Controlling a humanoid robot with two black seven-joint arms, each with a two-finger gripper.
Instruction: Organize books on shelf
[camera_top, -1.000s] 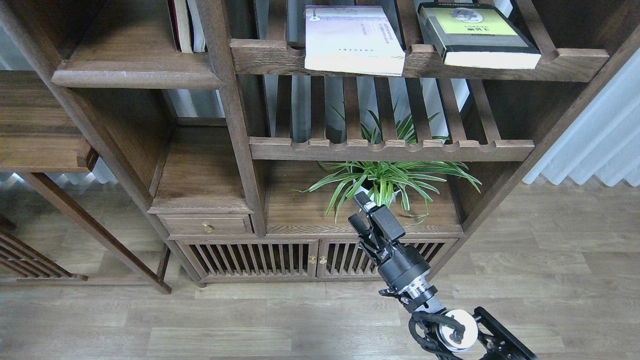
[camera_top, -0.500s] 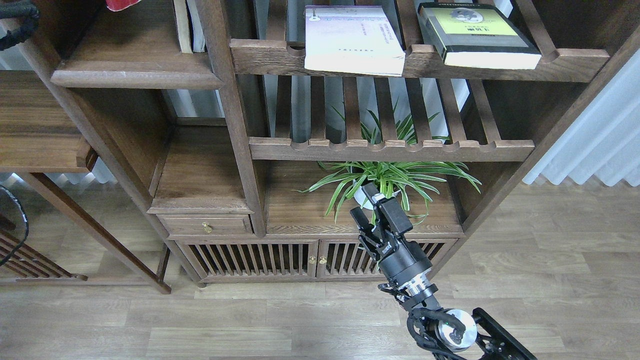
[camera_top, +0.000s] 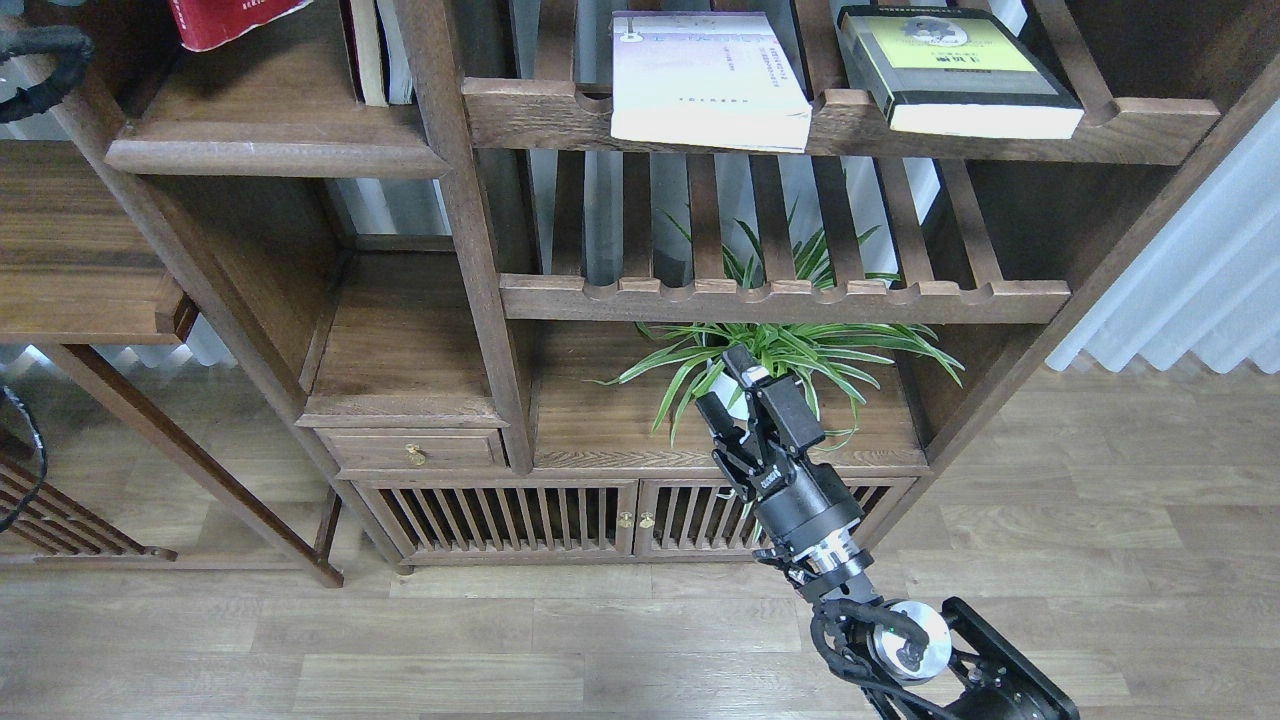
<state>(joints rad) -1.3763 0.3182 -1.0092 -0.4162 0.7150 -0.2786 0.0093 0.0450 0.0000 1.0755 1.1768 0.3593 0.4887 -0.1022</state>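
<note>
At the top left, a red book (camera_top: 225, 17) hung over the solid shelf (camera_top: 270, 150); the left gripper was out of view. The white-lavender book (camera_top: 705, 80) and yellow-green book (camera_top: 955, 70) lay on the slatted rack (camera_top: 840, 125). The right gripper (camera_top: 735, 385) was slightly open, empty, before the spider plant (camera_top: 800, 350).

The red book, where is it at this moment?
In the head view the red book is at the top left corner, partly cut off, above the solid shelf, left of the upright books standing there.

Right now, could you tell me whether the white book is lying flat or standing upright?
Lying flat. The white book rests cover-up on the slatted rack, its lower edge overhanging the notched front rail.
</note>
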